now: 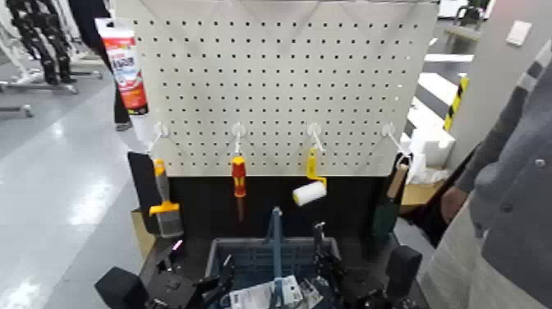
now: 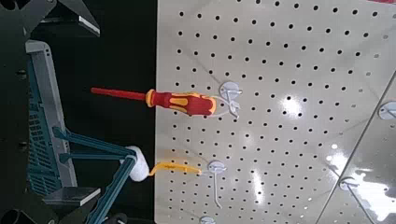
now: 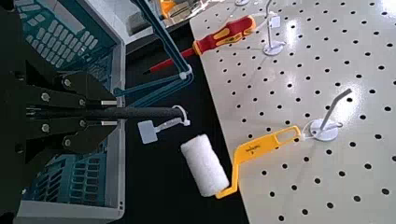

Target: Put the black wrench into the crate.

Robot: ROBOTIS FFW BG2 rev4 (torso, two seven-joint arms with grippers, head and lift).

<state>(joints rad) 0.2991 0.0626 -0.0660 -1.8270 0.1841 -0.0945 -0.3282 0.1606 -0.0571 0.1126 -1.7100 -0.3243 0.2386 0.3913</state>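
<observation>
Left gripper (image 2: 93, 110) waits, fingers apart, at the crate's near side. Right gripper (image 3: 114, 113) is clamped on the black wrench (image 3: 149, 113), its head beyond the crate's rim (image 3: 116, 173); placing likely needs centring, lowering, release.

Blue-grey lattice plastic crate (image 1: 218, 246) before perforated beige pegboard (image 1: 271, 74)

Left to right along the board hang the yellow-handled scraper (image 1: 167, 201), red-and-yellow screwdriver (image 1: 239, 177) and yellow-handled white roller (image 1: 310, 193). The slim black metal wrench (image 3: 154, 112) lies in the right gripper (image 3: 107, 113).
</observation>
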